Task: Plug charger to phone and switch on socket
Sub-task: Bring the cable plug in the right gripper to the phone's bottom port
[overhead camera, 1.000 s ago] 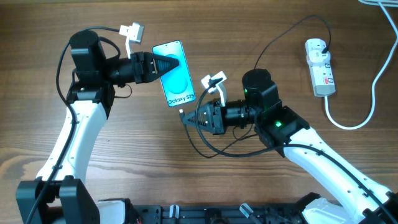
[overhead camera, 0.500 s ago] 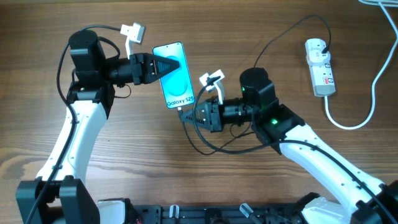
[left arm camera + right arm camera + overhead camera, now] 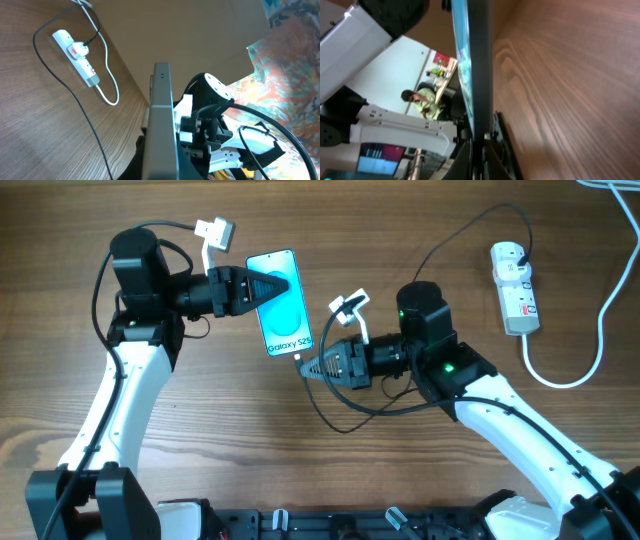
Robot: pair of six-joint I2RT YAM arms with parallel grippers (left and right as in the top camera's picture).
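Note:
The phone (image 3: 281,304) has a cyan screen and a white "Galaxy S25" band at its lower end. It is held tilted above the table. My left gripper (image 3: 254,287) is shut on its upper end. My right gripper (image 3: 309,367) is shut on the charger's dark connector tip (image 3: 301,360), which sits just short of the phone's lower edge. The black charger cable (image 3: 345,415) loops under the right arm and runs to the socket (image 3: 513,288) at the far right. In the left wrist view the phone (image 3: 161,125) is edge-on. In the right wrist view the phone's edge (image 3: 478,65) meets the fingers (image 3: 479,150).
A thicker white cord (image 3: 600,330) curves from the socket toward the right edge. The socket (image 3: 75,50), black cable (image 3: 75,107) and white cord (image 3: 107,75) also show in the left wrist view. The wooden table (image 3: 220,440) extends to the front left.
My right arm has shifted a little to the right, its gripper still at the phone's lower edge. The phone and my left arm have barely moved.

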